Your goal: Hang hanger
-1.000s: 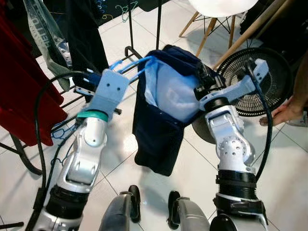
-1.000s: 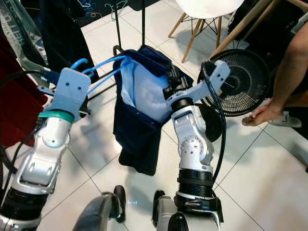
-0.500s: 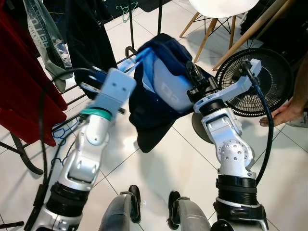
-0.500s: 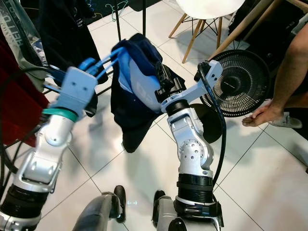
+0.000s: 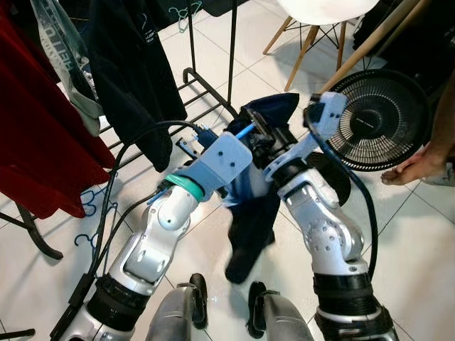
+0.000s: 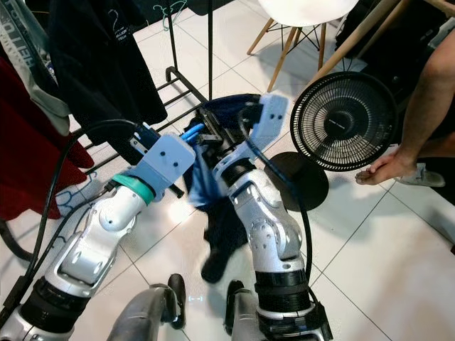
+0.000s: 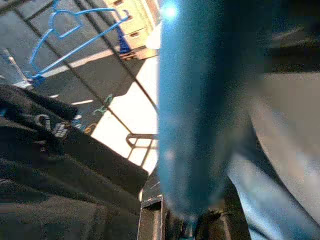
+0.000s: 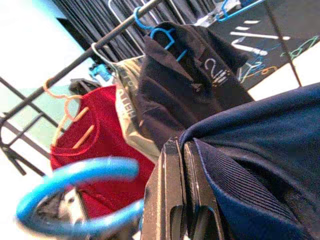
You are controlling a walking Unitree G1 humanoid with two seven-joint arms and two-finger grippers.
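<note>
Your right gripper (image 8: 172, 210) has its fingers pressed together on the navy garment (image 5: 252, 213); the collar fold sits against them in the right wrist view. Your left gripper (image 5: 217, 141) has its fingers closed on the blue hanger (image 6: 193, 133): the left wrist view shows the blurred blue bar between them.

Position: hanger and garment are held low between the two arms, above the floor (image 5: 213, 85), just in front of the rack (image 5: 233, 50) and well below its rail. A red shirt (image 5: 35, 142) and a black shirt (image 5: 131, 71) already hang there; a fan (image 5: 384, 121) stands to your right, with a person's bare foot near it.

Handling, as judged: the hanger looks like thin, light, stiff plastic, probably slick under the fingers. The garment is soft and limp, its weight hanging off one side, so expect it to swing and slide along the arm. Hold the hanger near the neck, below the hook.

Orientation: the hook (image 8: 70, 180) curls free in the right wrist view, facing the rack's clothes. The long axis appears tilted, running from the left gripper towards the right, not level.
</note>
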